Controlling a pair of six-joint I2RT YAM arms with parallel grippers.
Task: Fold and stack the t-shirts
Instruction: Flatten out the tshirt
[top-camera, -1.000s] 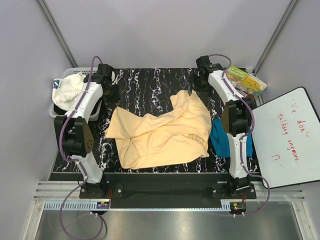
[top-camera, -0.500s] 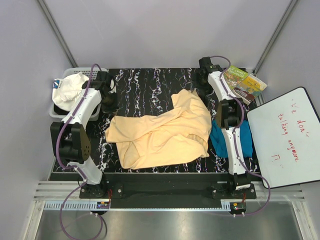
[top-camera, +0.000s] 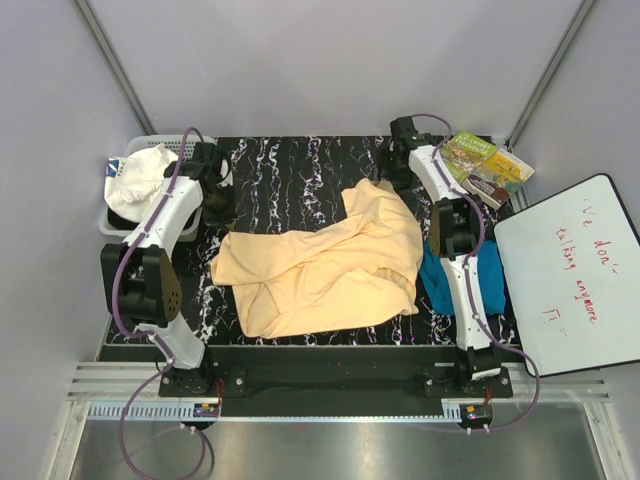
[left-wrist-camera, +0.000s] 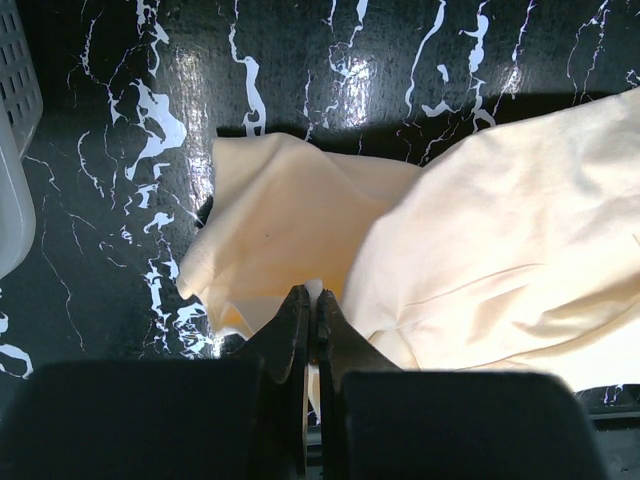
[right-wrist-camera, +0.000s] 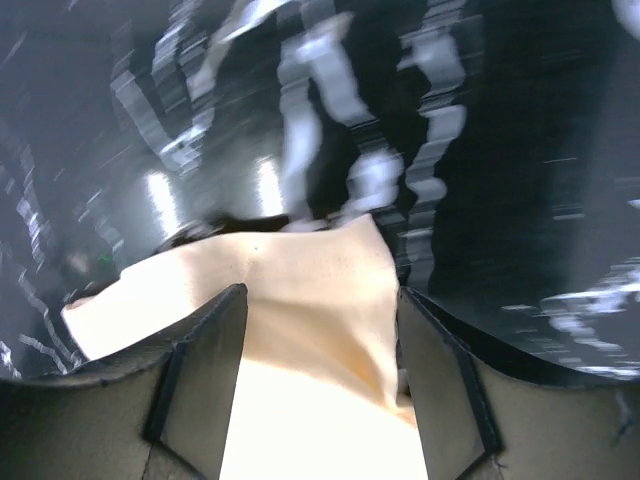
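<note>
The pale peach-yellow t-shirt (top-camera: 320, 262) lies crumpled in the middle of the black marbled table. My left gripper (top-camera: 220, 207) is at its left back corner. In the left wrist view that gripper (left-wrist-camera: 313, 293) is shut, with a sliver of the yellow cloth (left-wrist-camera: 290, 220) pinched at its tips. My right gripper (top-camera: 393, 175) hangs over the shirt's back tip. In the right wrist view it (right-wrist-camera: 320, 292) is open, its fingers on either side of that yellow corner (right-wrist-camera: 320, 270). The teal-blue t-shirt (top-camera: 494, 288) lies bunched at the right, partly hidden under the right arm.
A white basket (top-camera: 110, 225) holding white cloth stands at the table's left edge, and its wall shows in the left wrist view (left-wrist-camera: 15, 150). Colourful books (top-camera: 487, 165) lie at the back right corner. A whiteboard (top-camera: 570, 270) leans off the table's right side.
The right gripper's jaws have narrowed around the shirt's back corner, and it shifted slightly left. The left arm drew nearer early on, pulling the shirt's left edge with it, then held still.
</note>
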